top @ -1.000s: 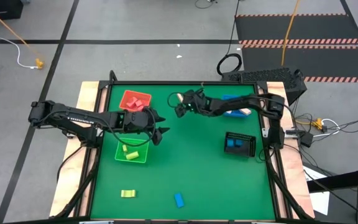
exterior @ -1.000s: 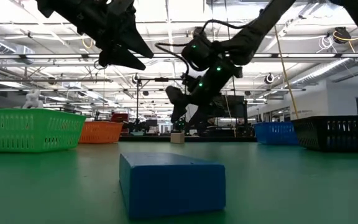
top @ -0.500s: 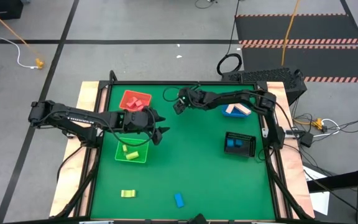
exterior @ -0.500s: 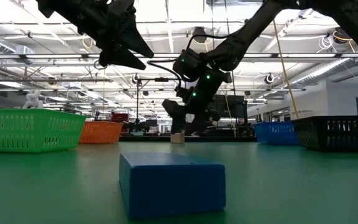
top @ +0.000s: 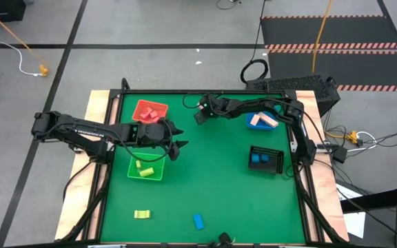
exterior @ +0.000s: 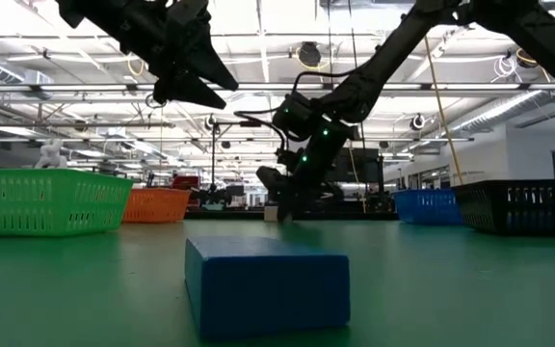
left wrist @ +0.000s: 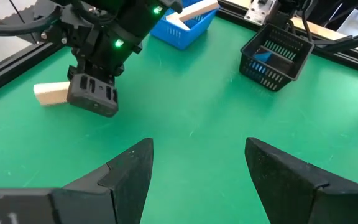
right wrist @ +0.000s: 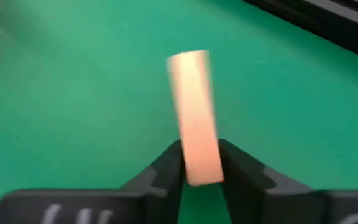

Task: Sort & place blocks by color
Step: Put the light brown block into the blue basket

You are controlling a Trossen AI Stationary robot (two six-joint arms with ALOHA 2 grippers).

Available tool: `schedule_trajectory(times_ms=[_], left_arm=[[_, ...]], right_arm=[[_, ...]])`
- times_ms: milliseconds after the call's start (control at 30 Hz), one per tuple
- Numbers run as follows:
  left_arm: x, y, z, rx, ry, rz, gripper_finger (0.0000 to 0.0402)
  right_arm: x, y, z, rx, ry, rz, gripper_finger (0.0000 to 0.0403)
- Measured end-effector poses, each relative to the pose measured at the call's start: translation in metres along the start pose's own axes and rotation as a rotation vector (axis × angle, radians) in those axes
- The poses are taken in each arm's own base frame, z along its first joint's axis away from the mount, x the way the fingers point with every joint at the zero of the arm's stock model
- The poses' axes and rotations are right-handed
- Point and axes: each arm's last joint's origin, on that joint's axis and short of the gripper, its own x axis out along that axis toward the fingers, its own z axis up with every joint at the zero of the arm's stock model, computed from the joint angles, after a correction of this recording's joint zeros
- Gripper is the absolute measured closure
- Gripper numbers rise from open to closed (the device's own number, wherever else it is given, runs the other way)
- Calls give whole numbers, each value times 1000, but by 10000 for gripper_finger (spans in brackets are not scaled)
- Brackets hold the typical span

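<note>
A tan block (right wrist: 193, 112) lies flat on the green mat near the table's far edge, also seen in the left wrist view as the tan block (left wrist: 50, 93). My right gripper (top: 201, 114) is down at it and shut on it. My left gripper (left wrist: 197, 168) hangs open above the mat, right of the red tray (top: 149, 110) and the green tray (top: 145, 169), with nothing between its fingers. A blue block (exterior: 266, 287) and a yellow block (top: 142, 214) lie near the table's near edge. My right gripper pinches the tan block between its two fingers at the end nearest the gripper (right wrist: 202, 169), one finger on each long side. The fingers slant down and lie along the block. The rest of the block reaches out past the fingertips and lies on the mat.
A blue tray (top: 262, 121) with tan pieces stands at the far right, and a black mesh basket (top: 265, 159) with blue pieces stands nearer. The red tray holds red pieces and the green tray holds yellow ones. Open green mat lies in the table's middle.
My right gripper has sunk toward the mat and gone a little toward the table's far edge, down onto the tan block, and its fingers have shut on the block's end. The block has stayed where it was.
</note>
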Motion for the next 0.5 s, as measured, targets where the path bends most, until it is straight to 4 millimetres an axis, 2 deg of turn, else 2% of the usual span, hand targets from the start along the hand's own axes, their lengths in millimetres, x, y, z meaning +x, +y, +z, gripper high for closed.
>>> schedule_trajectory(times_ms=[100, 267, 400, 500], left_arm=[[0, 0, 0, 0, 0, 0, 147], [0, 0, 0, 1, 5, 1, 147], [0, 0, -1, 2, 8, 2, 147], [0, 0, -1, 2, 8, 2, 147]], right_arm=[[-4, -1, 3, -9, -4, -2, 360], [-17, 1, 8, -38, 4, 49, 362], [-43, 0, 16, -85, 20, 46, 362], [-70, -4, 19, -136, 70, 19, 362]])
